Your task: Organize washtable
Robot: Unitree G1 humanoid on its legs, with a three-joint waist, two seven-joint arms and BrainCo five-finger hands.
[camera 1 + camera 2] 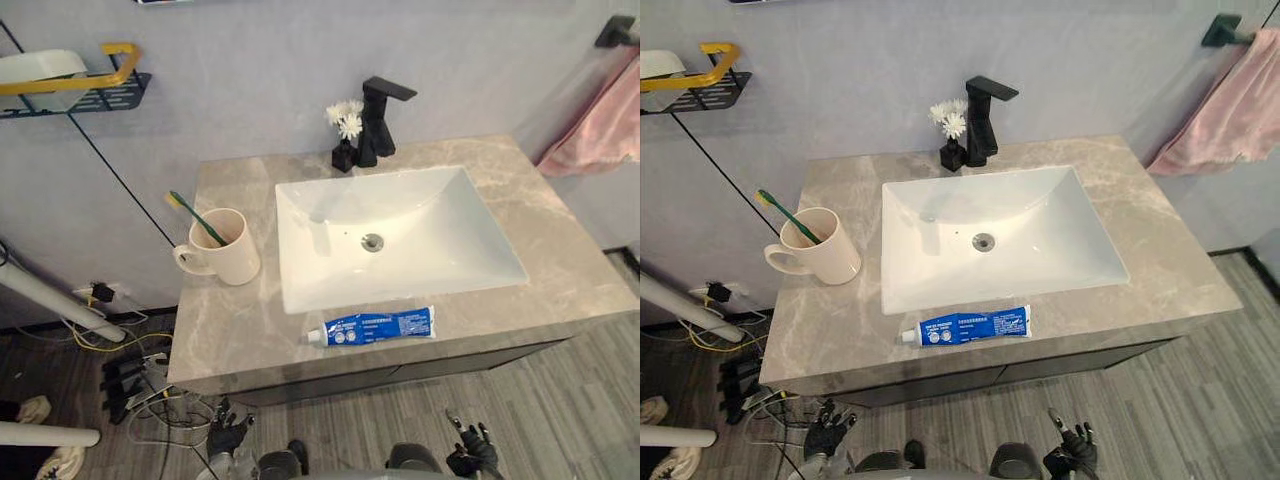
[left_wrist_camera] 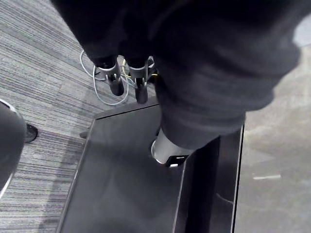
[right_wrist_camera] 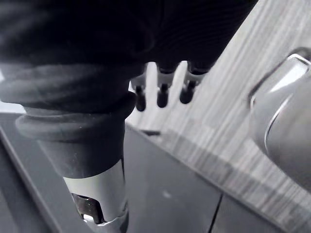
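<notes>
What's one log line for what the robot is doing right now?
left hand: open, below countertop | right hand: open, below countertop | toothpaste tube: lying by sink front | toothbrush: in mug

Both head eyes high above, down onto the same washtable (image 1: 240, 330); wrist views close, floorward.

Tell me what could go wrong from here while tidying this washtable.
1. The toothpaste tube lies by the counter's front edge. The left hand and right hand, both open below it, could knock it off when rising.
2. The toothbrush leans loose in the mug; grabbing either might tip the mug.
3. The small vase stands close by the tap, easy to topple.
</notes>
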